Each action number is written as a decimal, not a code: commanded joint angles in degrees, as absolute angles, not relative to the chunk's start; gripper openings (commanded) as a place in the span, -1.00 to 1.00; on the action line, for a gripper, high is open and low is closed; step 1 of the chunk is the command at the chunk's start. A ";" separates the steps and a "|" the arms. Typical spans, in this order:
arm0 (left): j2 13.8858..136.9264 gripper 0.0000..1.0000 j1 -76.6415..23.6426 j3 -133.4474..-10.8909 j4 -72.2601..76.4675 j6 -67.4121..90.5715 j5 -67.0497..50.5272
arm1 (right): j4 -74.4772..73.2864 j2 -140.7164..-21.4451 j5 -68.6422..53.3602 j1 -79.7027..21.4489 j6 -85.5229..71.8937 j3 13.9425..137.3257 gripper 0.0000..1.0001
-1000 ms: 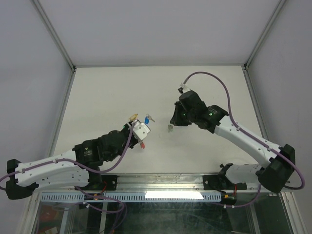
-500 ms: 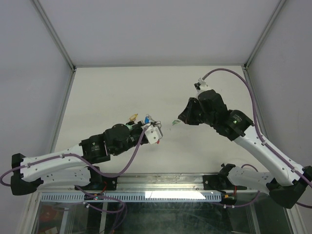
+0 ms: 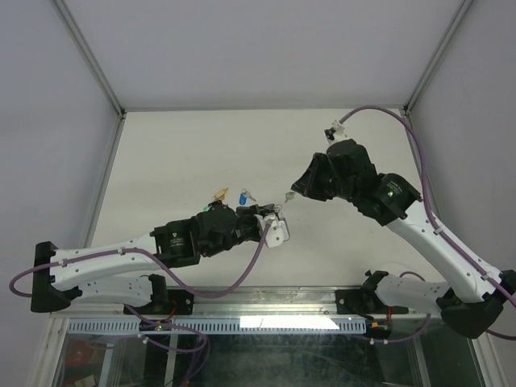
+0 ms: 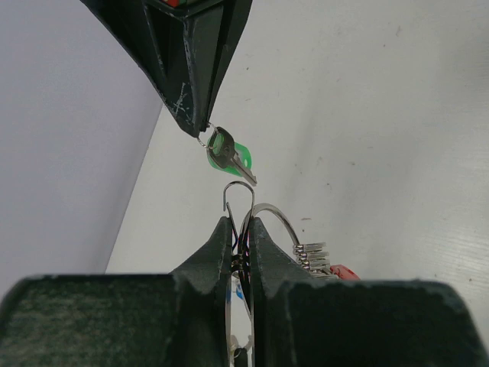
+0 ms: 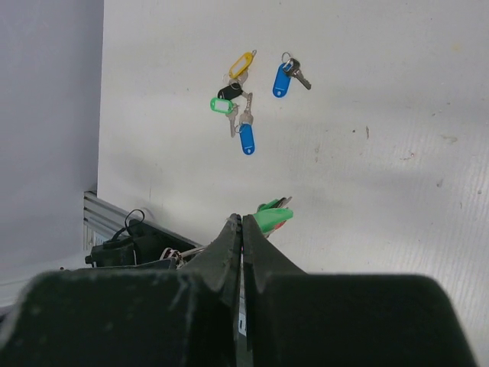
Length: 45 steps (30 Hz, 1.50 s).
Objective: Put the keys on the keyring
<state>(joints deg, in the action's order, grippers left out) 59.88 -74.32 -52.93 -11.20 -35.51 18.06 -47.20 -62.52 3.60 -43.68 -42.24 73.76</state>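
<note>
Centrally, at the lower middle of the left-wrist view, we see the left end effector (image 4: 238, 228) clamped on the keyring (image 4: 284, 216). Just above it, the right end effector (image 4: 200, 126) pinches a green-capped key (image 4: 226, 152). We judge threading is in hand: next, the key's loop must meet the ring's gap. Other keys (image 5: 243, 92) lie on the worktop (image 5: 382, 153). No writing is legible.

Two end effectors: one left end effector (image 4: 238, 222), one right end effector (image 5: 242, 222). One keyring (image 4: 279, 212), with one red cap (image 4: 344, 271) showing in its bunch. One green-capped key (image 4: 227, 153) sits off the ring. Five loose pieces lie on the tabletop (image 5: 382, 115): a blue tag (image 5: 282, 81), a second blue tag (image 5: 246, 138), one yellow tag (image 5: 242, 63), one green tag (image 5: 221, 105) and one black cap (image 5: 228, 92).
</note>
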 commanded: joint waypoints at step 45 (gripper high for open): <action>78.71 -1.00 -83.14 -35.77 59.44 -94.84 52.60 | -46.20 -74.34 18.46 -50.33 -36.27 90.74 -1.00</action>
